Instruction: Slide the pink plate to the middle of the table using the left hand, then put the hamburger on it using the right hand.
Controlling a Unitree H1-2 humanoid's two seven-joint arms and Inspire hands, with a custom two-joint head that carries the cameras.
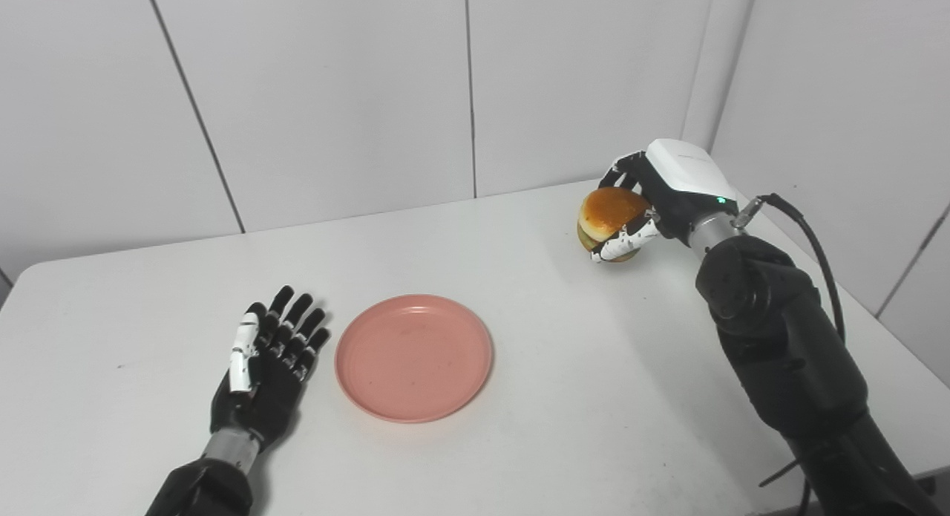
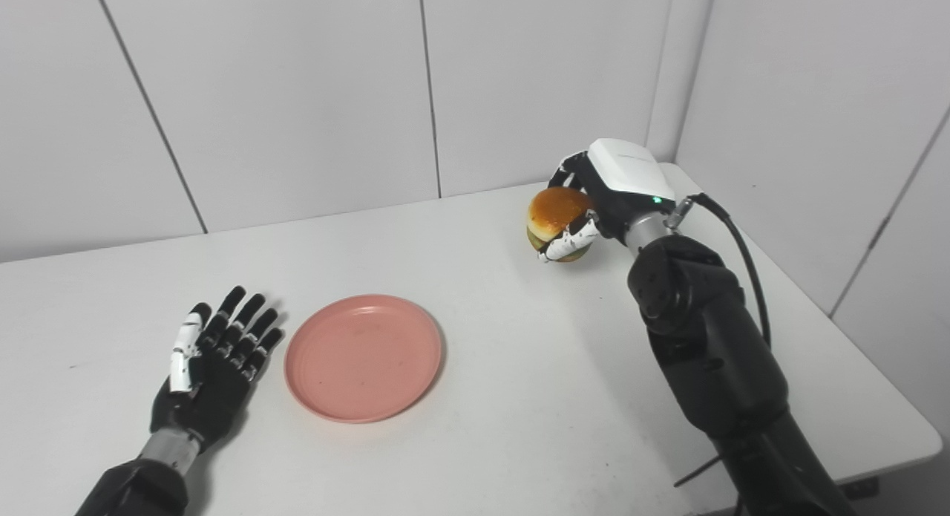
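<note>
Left eye view gives you the line that matters: the hamburger [image 1: 610, 217] sits at the far right of the table [image 1: 519, 442], and the pink plate [image 1: 413, 356] lies down and to the left of it, nearer you and well apart. Your right hand [image 1: 653, 197] has its fingers wrapped around the bun from the right side, thumb across the front, so you are clamped on it; whether it has cleared the tabletop you cannot tell from here. The carry, as you should judge it, runs leftward and toward you until the burger is over the plate's centre. The plate looks roughly mid-table already, so the slide seems finished. Your left hand [image 1: 267, 367] lies flat just beside the plate's left rim, fingers spread and holding nothing, not touching it. Keep it out of the right arm's path.
</note>
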